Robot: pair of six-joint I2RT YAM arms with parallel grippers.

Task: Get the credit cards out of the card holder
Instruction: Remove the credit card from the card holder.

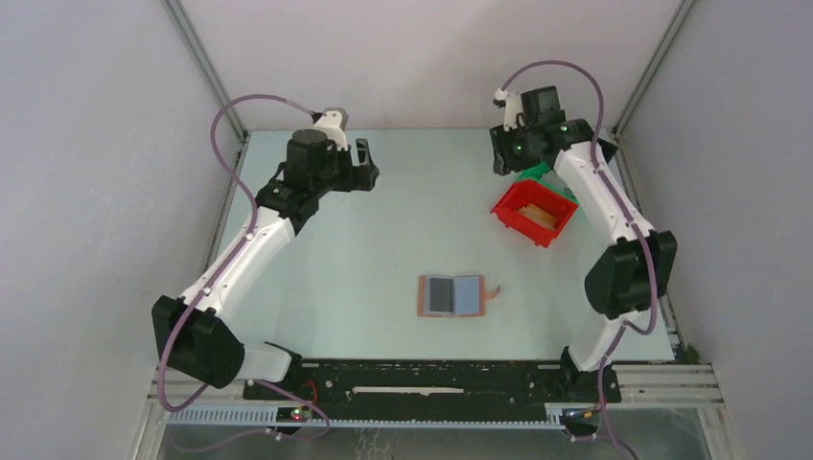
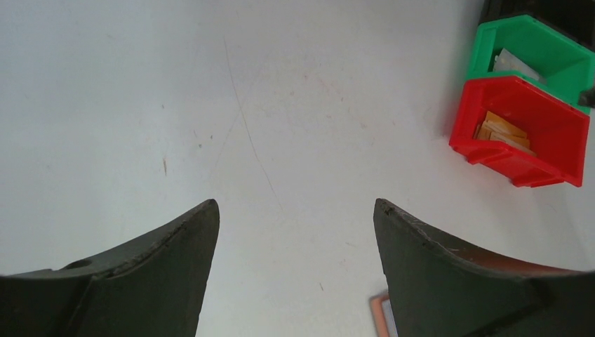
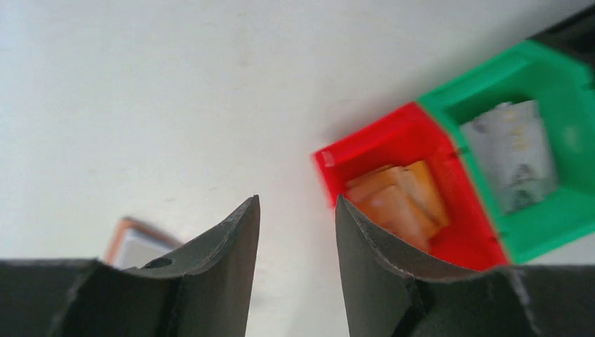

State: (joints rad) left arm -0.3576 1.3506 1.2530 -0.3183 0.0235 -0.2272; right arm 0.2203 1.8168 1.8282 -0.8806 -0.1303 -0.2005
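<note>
The brown card holder lies open on the table's near middle, strap tab to the right. A dark card sits on its left half; the right half shows pale blue-grey. Tan cards lie in the red bin. A pale grey card lies in the green bin. My left gripper is open and empty, high at the far left; in its wrist view a wallet corner shows. My right gripper hovers beside the bins, jaws partly open and empty.
The red bin and green bin stand together at the far right of the table. Enclosure walls rise at the left, right and back. The arm bases sit on a black rail along the near edge.
</note>
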